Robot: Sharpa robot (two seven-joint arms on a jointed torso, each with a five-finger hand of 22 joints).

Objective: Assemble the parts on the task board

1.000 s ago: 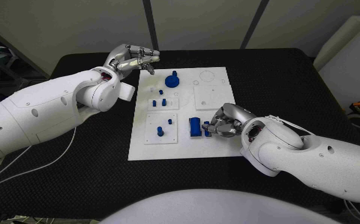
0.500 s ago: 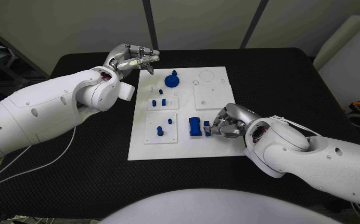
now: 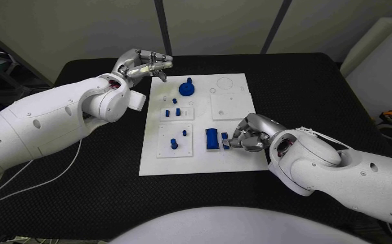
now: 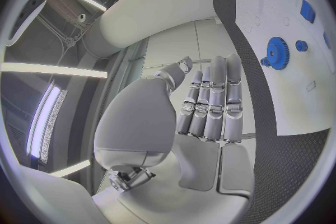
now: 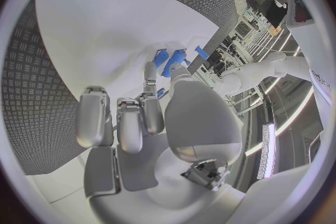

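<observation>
Near the task board [image 3: 204,124] front edge, right hand [image 3: 248,135] curls onto a small blue part [image 3: 225,140]; grip unclear. Keep it upright, ease slowly.

Blue parts [image 3: 212,138] stand on the white task board [image 3: 233,162], on a black diamond-textured table [image 3: 98,187].

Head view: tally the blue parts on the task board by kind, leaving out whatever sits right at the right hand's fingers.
Blue gear: 1
Blue rectangular block: 1
Small blue pegs: 6
Total: 8
Blue bits by the right hand are partly hidden, so they are not counted.
</observation>
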